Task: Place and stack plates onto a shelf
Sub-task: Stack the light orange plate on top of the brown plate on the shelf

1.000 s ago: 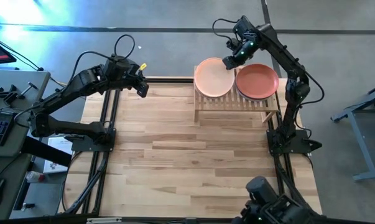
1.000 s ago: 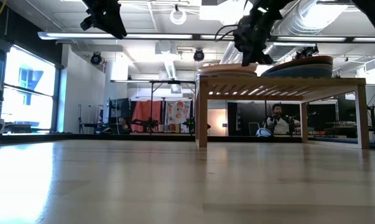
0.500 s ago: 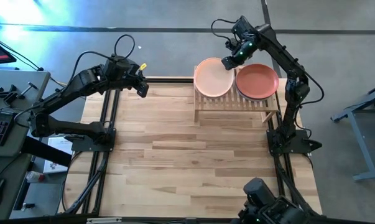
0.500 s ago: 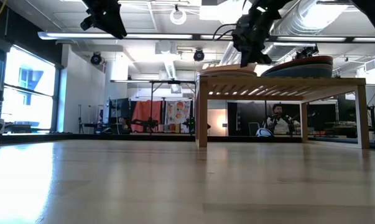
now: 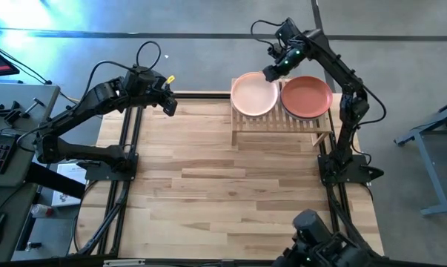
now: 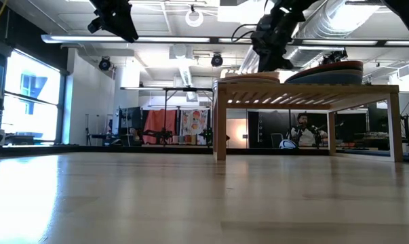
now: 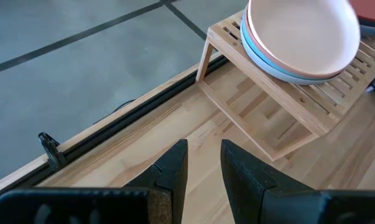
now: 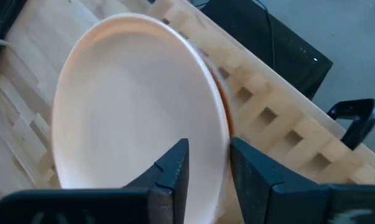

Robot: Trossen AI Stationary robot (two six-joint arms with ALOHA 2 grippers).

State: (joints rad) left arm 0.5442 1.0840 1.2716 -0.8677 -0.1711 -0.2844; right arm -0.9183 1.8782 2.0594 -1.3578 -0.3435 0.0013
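The shelf (image 5: 282, 127) stands at the table's far right and carries two stacks of plates. A peach plate (image 5: 254, 95) tops the left stack, lying flat with a blue plate (image 7: 280, 67) under it. An orange-red plate (image 5: 306, 96) tops the right stack. My right gripper (image 5: 271, 73) hangs open over the peach plate's far rim (image 8: 223, 134), one finger on either side of it, slanting down from the far side. My left gripper (image 5: 167, 104) waits open and holding nothing above the table's far left corner, facing the shelf (image 7: 280, 124).
Bare wooden tabletop (image 5: 230, 185) spreads in front of the shelf. A black clamp (image 8: 355, 124) sits at the table's far edge behind the shelf. Black frame rails (image 5: 127, 148) run along both sides. A person (image 6: 300, 129) sits in the room beyond.
The peach plate's far rim, raised under my right gripper a second ago, has dropped, and the plate now lies flat on the left stack. My right gripper has let go of it and stays over the rim. My left arm has kept still.
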